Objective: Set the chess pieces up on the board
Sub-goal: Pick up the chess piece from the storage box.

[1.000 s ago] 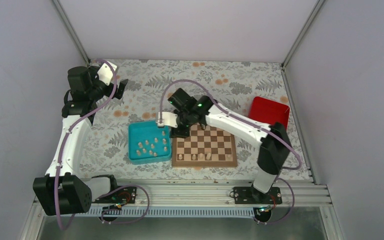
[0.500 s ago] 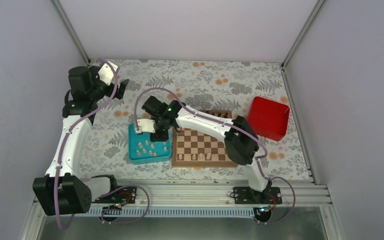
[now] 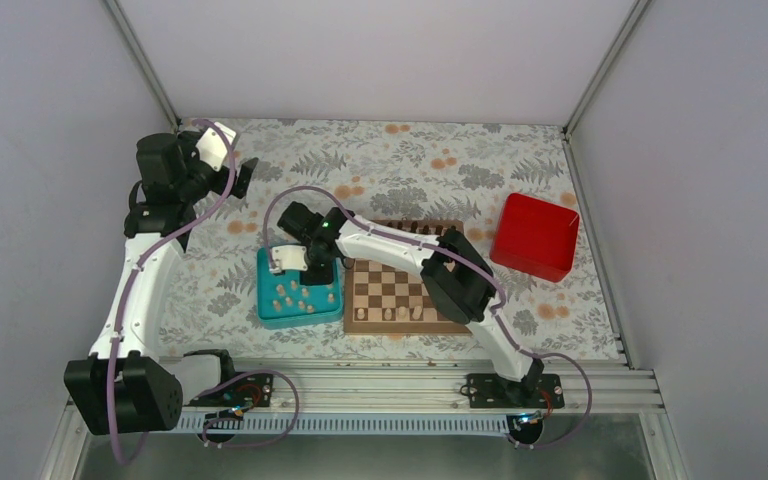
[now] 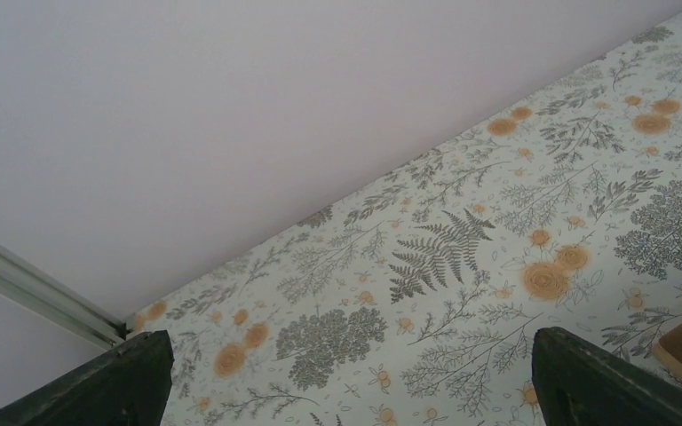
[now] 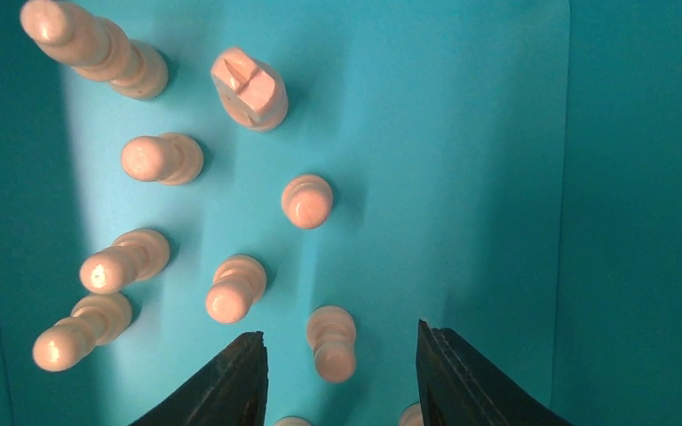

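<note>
Overhead, the counter carried the board, with a teal tray just left of it. Right tool hung over the tray, jaws partly open, empty; left tool gaped wide, empty. Many chess pieces sat in the tray, many on the board too.

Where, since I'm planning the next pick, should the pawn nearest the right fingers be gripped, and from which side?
Probably grip its round head, coming straight down from above: the pawn stands upright in the tray, in line with the gap between the open fingers. Its neighbour stands close on one side, so keep that finger tight in.
</note>
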`<action>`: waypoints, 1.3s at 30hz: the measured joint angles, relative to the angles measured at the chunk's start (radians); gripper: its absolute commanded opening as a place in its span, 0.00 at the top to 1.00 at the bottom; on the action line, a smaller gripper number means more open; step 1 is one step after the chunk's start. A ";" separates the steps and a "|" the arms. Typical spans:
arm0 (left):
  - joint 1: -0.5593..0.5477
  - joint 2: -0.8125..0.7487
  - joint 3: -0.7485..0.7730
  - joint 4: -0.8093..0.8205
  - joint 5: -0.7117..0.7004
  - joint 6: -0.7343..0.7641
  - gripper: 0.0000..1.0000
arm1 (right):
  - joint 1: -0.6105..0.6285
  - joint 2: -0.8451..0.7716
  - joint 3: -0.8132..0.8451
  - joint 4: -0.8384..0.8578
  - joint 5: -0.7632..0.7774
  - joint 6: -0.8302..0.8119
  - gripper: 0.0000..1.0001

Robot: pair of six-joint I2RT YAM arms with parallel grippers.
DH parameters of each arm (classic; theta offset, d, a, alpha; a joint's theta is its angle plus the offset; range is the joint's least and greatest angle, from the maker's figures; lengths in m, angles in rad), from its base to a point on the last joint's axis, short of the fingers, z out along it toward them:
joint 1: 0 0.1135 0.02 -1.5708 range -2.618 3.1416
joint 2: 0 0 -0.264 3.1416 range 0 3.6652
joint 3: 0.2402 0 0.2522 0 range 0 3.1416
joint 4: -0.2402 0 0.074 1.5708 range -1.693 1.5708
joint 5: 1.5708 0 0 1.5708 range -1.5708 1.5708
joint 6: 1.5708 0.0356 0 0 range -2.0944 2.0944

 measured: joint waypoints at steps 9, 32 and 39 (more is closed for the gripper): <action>0.000 0.000 0.000 0.000 0.000 0.000 0.00 | -0.003 0.002 -0.005 -0.001 0.004 -0.002 0.64; 0.000 0.000 0.000 0.000 0.001 -0.001 0.00 | -0.021 0.032 -0.007 0.008 -0.003 -0.002 0.82; 0.000 0.000 0.000 0.000 0.001 -0.001 0.00 | -0.021 0.032 -0.007 0.008 -0.013 0.001 0.95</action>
